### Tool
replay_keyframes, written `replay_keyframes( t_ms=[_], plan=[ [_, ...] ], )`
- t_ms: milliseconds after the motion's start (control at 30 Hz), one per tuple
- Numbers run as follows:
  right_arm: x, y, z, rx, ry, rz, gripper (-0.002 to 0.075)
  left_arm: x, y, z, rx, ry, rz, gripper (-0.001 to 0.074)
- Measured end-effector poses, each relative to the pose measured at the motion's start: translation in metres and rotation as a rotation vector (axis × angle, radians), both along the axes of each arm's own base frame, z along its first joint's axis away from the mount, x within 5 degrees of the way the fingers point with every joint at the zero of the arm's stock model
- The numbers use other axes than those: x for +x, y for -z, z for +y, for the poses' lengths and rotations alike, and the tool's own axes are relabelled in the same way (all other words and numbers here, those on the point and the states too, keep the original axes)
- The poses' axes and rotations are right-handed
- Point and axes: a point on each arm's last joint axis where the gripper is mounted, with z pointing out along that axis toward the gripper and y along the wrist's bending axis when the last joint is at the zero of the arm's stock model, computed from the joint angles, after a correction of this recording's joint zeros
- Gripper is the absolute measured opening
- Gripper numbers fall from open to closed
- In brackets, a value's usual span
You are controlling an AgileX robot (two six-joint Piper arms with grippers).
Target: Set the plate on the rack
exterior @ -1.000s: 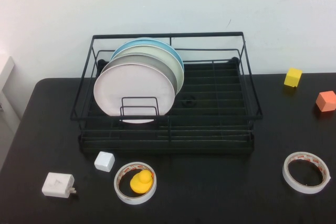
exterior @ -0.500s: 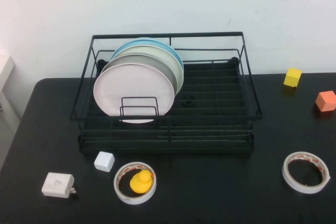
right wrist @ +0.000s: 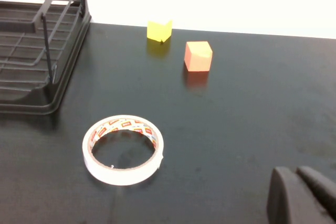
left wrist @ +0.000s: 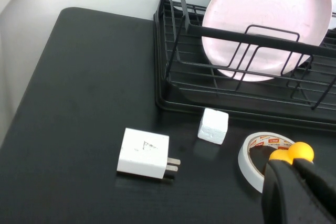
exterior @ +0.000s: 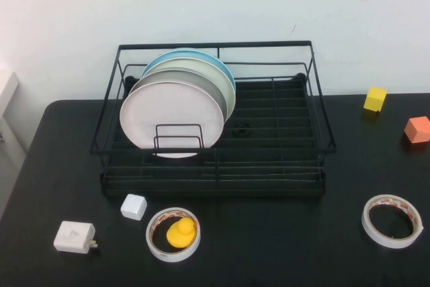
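We see the pale pink plate (exterior: pixel 171 115) standing in the black rack (exterior: pixel 269 146), left of the high view's center. Our left gripper (left wrist: pixel 299 187) and right gripper (right wrist: pixel 302 192) are pressed together, holding nothing.

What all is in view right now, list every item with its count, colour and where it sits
rack: one, black wire, back centre of the table.
plate: one, pale pink, upright at the front of the stack in the rack.
other plates: three, grey-white, cream, light blue, upright behind it.
tape rolls: two, white, front right and front left.
rubber duck: one, yellow, inside the left roll.
charger plug: one, white, front left.
small cube: one, white, beside the left roll.
blocks: two, yellow and orange, right edge.
table: one, black.
left pincer: shut, above the front left.
right pincer: shut, above the front right.
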Motion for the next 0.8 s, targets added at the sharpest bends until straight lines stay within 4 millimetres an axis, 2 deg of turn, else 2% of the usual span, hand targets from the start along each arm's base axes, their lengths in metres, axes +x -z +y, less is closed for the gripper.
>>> replay_keyframes(
  t_ms=[800],
  plan=[
    [-0.0002,0.0003,-0.0012,-0.034,0.002,0.006,-0.0001,-0.0001,0.0002,0.0000,0.000,0.000,0.002,-0.0002]
  ],
)
